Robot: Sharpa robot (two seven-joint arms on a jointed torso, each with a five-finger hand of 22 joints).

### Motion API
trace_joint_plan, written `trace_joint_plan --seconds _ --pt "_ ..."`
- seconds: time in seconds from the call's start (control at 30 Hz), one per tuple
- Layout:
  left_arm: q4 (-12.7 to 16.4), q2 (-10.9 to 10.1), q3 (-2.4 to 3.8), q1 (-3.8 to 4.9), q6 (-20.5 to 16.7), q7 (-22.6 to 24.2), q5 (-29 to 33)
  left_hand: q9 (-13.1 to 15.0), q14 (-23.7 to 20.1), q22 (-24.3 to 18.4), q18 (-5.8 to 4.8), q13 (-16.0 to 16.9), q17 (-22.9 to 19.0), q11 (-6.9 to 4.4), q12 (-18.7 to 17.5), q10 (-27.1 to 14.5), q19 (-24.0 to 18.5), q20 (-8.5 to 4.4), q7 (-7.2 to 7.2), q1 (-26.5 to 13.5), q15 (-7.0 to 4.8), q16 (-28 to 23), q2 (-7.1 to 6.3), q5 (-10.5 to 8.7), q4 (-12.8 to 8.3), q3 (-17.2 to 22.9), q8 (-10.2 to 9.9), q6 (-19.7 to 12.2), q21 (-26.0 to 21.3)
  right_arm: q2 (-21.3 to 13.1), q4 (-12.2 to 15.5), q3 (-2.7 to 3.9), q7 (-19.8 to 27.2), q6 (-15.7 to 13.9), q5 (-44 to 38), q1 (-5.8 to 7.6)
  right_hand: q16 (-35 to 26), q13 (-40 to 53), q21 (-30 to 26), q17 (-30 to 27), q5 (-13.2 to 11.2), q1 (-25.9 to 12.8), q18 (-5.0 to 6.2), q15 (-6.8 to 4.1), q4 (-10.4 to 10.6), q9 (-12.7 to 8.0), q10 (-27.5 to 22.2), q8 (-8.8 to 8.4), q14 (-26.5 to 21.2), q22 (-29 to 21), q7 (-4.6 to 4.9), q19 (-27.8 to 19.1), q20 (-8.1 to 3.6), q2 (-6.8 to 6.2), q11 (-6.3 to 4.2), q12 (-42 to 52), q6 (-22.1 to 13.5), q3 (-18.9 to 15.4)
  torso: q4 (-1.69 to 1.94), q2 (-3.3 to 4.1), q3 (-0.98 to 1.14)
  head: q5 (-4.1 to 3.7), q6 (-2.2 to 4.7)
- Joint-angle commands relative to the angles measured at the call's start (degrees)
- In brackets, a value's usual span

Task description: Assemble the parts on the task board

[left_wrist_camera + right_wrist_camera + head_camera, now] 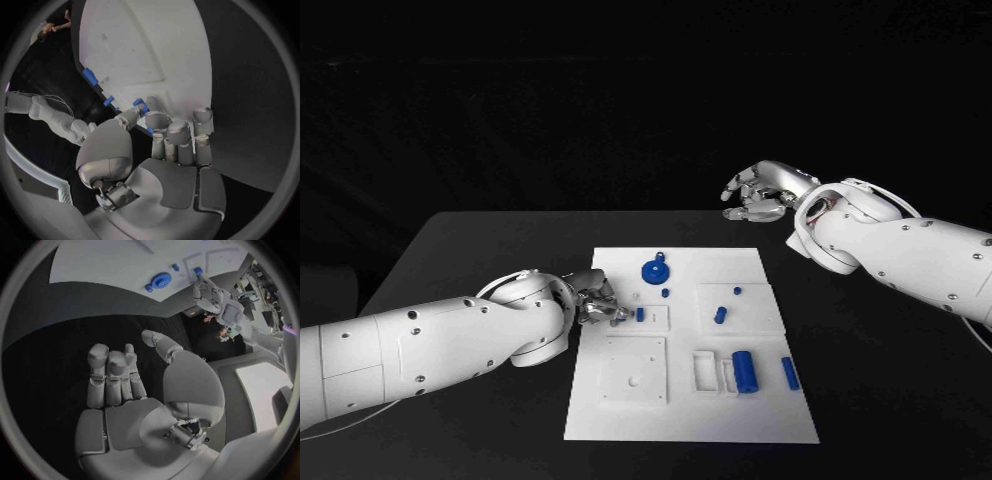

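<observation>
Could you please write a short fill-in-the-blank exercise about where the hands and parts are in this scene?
1. The left hand works at the task board's ____ edge.
2. The right hand hovers over the bare ____, holding nothing.
3. The round blue part lies on the ____.

Answers: left; table; task board

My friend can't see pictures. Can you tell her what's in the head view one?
The robot's silver left hand is at the left edge of a white rectangular task board, fingers above a small blue part. More blue parts lie on the board, among them a round blue disc. The silver right hand is raised beyond the board, holding nothing.
</observation>
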Motion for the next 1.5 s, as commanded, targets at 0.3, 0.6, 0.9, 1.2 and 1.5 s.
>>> trace_joint_plan --seconds 0.3,0.6,0.9,1.2,1.5 --pt "0.1 0.1 -0.07 -0.17 1.4 0.4 0.2 -0.1 -0.3 0.2 1.1 -0.1 0.1 0.42 0.4 -0.1 0.2 -7.51 0.1 0.0 -0.21 -0.2 1.0 0.5 -0.1 0.2 0.2 -0.5 -0.2 0.0 0.0 0.02 0.4 0.6 -0.2 -0.02 -0.2 -0.1 -0.1 0.0 0.2 -0.3 3.04 -0.3 -0.2 -0.1 -0.2 -0.12 -0.1 0.9 0.41 0.0 -0.52 -0.16 0.06 0.3 -0.1 -0.1 -0.01 -0.01 0.0 -0.02 -0.02" --pt "0.1 0.0 0.07 -0.17 1.3 0.5 0.4 -0.2 -0.4 0.5 1.05 -0.2 0.2 0.46 0.4 -0.3 0.1 -7.45 0.13 -0.4 -0.23 -0.3 1.32 1.14 -1.1 -0.7 0.4 -0.6 -0.3 0.0 0.0 0.02 0.4 0.6 -0.2 -0.02 -0.2 -0.1 -0.1 0.0 0.3 -0.3 3.04 -0.3 -0.2 -0.1 -0.2 -0.12 -0.1 0.9 0.41 0.0 -0.52 -0.14 0.06 0.3 -0.1 -0.1 0.0 -0.01 0.0 -0.02 0.0" --pt "0.3 -0.4 0.4 -0.12 0.4 0.1 0.2 -0.4 -0.4 0.6 1.18 -0.7 0.2 0.47 0.3 -0.2 0.5 -7.5 0.15 -2.2 -0.38 -0.6 -3.11 -6.48 4.9 0.8 0.7 -0.9 -0.6 0.0 0.0 0.02 0.4 0.6 -0.2 -0.02 -0.2 -0.1 -0.1 0.0 0.3 -0.3 3.04 -0.3 -0.2 -0.1 -0.2 -0.12 -0.1 0.9 0.41 0.0 -0.52 -0.13 0.06 0.3 -0.2 -0.1 0.03 -0.03 0.01 -0.02 0.02" --pt "0.2 -0.5 0.43 -0.08 0.3 0.2 0.4 -0.3 -0.4 0.7 1.21 -0.7 0.2 0.5 0.3 -0.2 0.5 -7.5 0.19 -3.3 -0.39 -0.5 -4.15 -6.69 7.0 0.3 0.8 -1.1 -0.6 0.0 0.0 0.02 0.4 0.6 -0.2 -0.02 -0.2 -0.1 -0.1 0.0 0.3 -0.3 3.04 -0.3 -0.2 -0.1 -0.2 -0.12 -0.1 0.8 0.41 0.0 -0.52 -0.12 0.07 0.3 -0.1 -0.1 -0.01 -0.02 0.03 0.01 0.1" --pt "0.2 -0.5 0.43 -0.06 0.4 0.3 1.0 -0.2 -0.6 0.8 1.31 -0.8 0.2 0.52 0.2 -0.3 0.5 -7.55 0.22 -2.4 -0.44 -0.6 -3.97 -6.68 6.8 0.1 0.8 -1.4 -0.6 0.0 0.0 0.02 0.4 0.6 -0.2 -0.02 -0.2 -0.1 -0.1 0.0 0.3 -0.3 3.04 -0.3 -0.2 -0.1 -0.2 -0.12 -0.1 0.8 0.41 0.0 -0.52 -0.11 0.06 0.3 -0.1 -0.2 -0.01 -0.01 0.01 0.06 0.1"
